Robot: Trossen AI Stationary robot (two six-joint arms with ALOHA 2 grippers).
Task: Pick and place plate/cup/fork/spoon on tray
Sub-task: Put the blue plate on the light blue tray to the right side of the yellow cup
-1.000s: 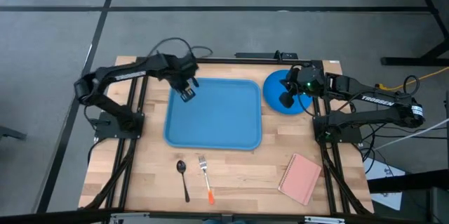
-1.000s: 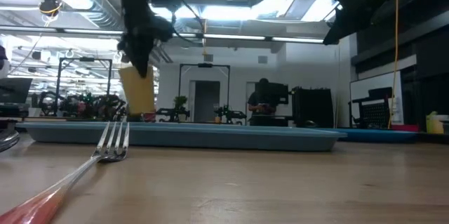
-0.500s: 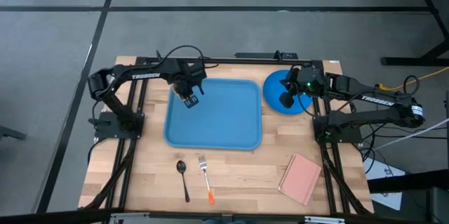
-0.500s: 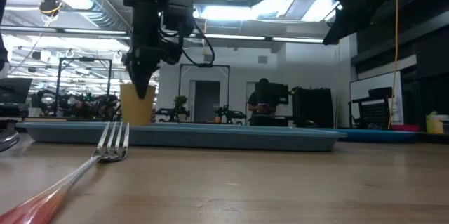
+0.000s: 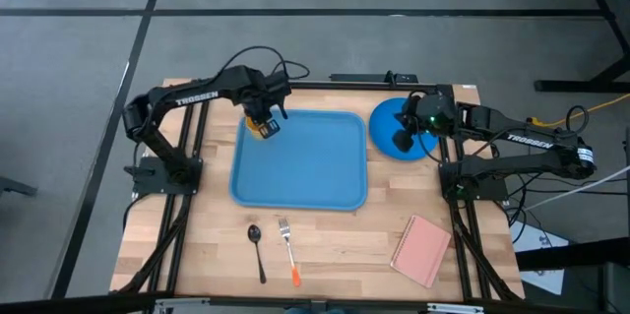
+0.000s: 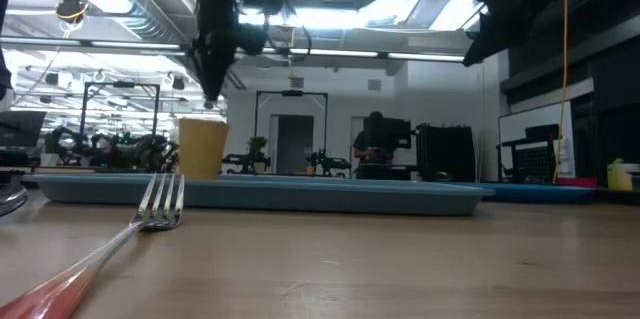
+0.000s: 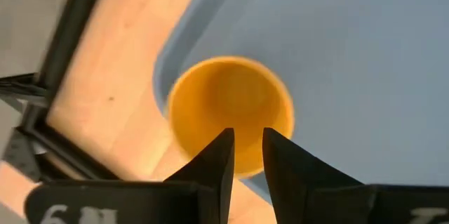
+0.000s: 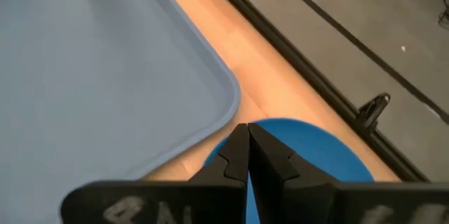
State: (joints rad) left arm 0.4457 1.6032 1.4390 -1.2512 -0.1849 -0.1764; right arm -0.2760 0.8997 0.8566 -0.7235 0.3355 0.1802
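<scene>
Nearest, the fork [image 5: 287,251] and the spoon [image 5: 256,251] are lying side by side on the front of the table [image 5: 345,240], the spoon on the left, the fork's orange tip pointing at the near edge; a pink book [image 5: 421,249] is sitting well to their right. In the low view the fork [image 6: 110,239] is stretching toward the tray [image 6: 300,193]. Behind them the tray [image 5: 305,171] is occupying the table's middle. At its far left corner the cup [image 5: 260,128] is standing upright on the tray floor, just inside the rim. The left gripper [image 5: 268,117] is hanging directly above the cup, clear of it in the low view [image 6: 212,99], its fingers [image 7: 214,171] sitting with a narrow gap between them, gripping nothing. The cup [image 7: 230,114] is showing its open mouth beneath them. Just beyond the tray's far right corner the plate [image 5: 399,129] is resting on the table, beside the tray and apart from it. The right gripper [image 5: 403,140] is hovering over the plate, its fingers [image 8: 235,155] pressed together and empty
</scene>
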